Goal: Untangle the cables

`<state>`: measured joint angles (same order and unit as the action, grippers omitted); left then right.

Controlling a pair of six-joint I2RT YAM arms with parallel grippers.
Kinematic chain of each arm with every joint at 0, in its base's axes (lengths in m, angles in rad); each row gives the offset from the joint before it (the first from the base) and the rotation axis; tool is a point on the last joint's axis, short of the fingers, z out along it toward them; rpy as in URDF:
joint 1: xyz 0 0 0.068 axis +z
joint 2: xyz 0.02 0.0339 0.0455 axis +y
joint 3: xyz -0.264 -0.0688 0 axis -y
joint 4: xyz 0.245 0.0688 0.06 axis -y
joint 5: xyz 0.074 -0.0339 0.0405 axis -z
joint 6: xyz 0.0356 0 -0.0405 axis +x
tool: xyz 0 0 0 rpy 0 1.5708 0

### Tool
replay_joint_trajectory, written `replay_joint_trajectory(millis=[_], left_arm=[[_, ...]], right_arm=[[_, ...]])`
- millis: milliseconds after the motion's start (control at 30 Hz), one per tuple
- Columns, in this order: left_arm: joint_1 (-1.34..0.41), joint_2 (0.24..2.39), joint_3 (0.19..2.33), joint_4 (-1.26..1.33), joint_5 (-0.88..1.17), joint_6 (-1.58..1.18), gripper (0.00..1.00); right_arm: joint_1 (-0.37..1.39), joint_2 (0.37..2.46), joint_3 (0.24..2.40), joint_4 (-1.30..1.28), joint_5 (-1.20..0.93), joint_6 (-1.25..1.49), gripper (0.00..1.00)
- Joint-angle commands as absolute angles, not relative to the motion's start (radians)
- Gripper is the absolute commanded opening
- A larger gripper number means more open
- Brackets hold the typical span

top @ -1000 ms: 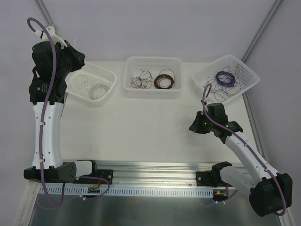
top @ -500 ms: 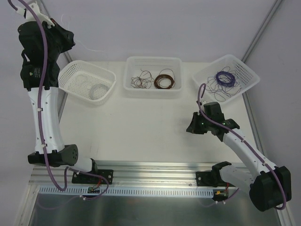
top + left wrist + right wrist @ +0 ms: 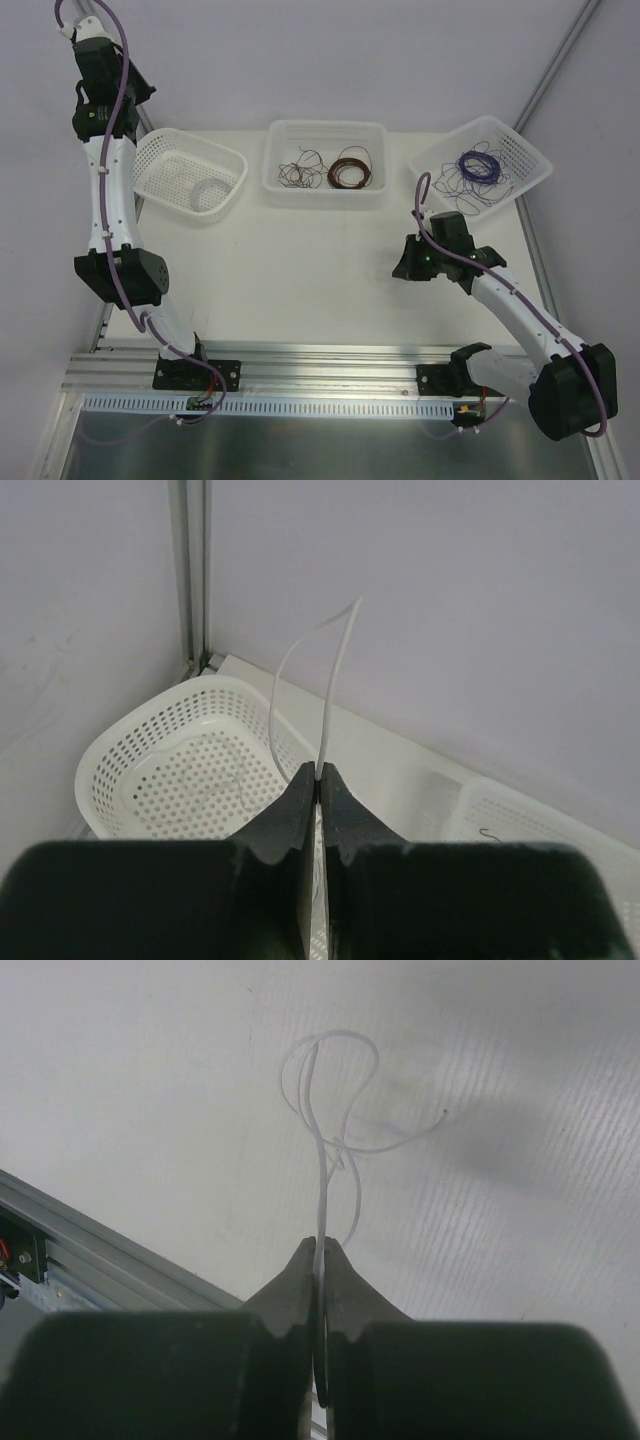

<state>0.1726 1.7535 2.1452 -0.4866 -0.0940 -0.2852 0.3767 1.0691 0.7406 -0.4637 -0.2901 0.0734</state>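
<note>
Seen from above, the white wire strand is showing too fine to trace. Its lower end is disappearing between the pressed fingers of the left tool, and likewise inside the right tool. The left tool's body is hiding the near side of the white basket.

The worktop is matt white with fine ribbing. The perforated basket is smooth white plastic, the base rail brushed metal. The cable strand is smooth and semi-glossy.
</note>
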Motion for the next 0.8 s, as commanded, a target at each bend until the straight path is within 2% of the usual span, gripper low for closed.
replay_joint_trajectory(millis=[0, 333, 367, 433, 467, 667, 700, 767], left_arm=[[0.201, 1.788, 2.142, -0.404, -0.117, -0.258, 0.0], [0.264, 2.051, 2.076, -0.382, -0.098, -0.272, 0.0], [0.265, 2.062, 2.06, -0.383, -0.094, -0.278, 0.04], [0.27, 2.069, 2.039, -0.382, -0.087, -0.287, 0.16], [0.271, 2.066, 2.016, -0.383, -0.084, -0.291, 0.31], [0.27, 1.93, 1.898, -0.382, -0.011, -0.302, 0.71], [0.27, 1.905, 1.878, -0.383, -0.002, -0.304, 0.81], [0.262, 1.817, 1.808, -0.382, 0.032, -0.308, 0.9]], right_arm=[[0.382, 1.084, 0.788, -0.454, -0.316, 0.045, 0.01], [0.396, 1.129, 0.808, -0.451, -0.319, 0.048, 0.01], [0.397, 1.132, 0.813, -0.453, -0.322, 0.048, 0.01], [0.406, 1.137, 0.822, -0.453, -0.325, 0.048, 0.01], [0.413, 1.138, 0.827, -0.453, -0.324, 0.048, 0.01], [0.469, 1.169, 0.876, -0.463, -0.334, 0.032, 0.01], [0.479, 1.173, 0.883, -0.459, -0.334, 0.031, 0.01], [0.52, 1.192, 0.906, -0.456, -0.334, 0.034, 0.01]])
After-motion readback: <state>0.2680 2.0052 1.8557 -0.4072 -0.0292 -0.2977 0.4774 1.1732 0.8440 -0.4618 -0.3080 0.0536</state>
